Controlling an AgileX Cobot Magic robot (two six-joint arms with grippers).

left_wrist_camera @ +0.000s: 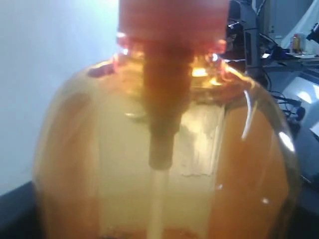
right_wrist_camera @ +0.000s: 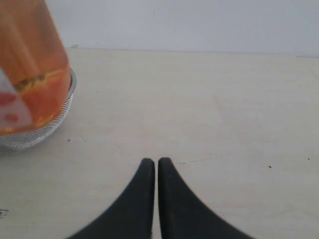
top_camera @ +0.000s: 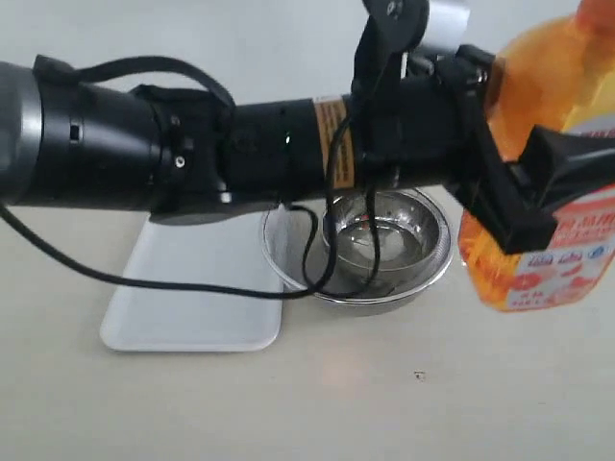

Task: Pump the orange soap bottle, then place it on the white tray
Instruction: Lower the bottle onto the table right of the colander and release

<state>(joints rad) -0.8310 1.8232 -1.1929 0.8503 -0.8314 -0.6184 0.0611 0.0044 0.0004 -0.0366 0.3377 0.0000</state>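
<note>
Orange soap bottle gripped by left jaws, exterior view; right jaws closed, wrist view only

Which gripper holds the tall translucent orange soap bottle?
The left gripper: it clasps the tall translucent orange soap bottle, while the right gripper is shut on nothing.

Left arm: horizontal across frame.
Left gripper: clamped on orange soap bottle.
Right gripper: jaws together.

Mesh bowl just beside white tray; bare table around both.
</note>
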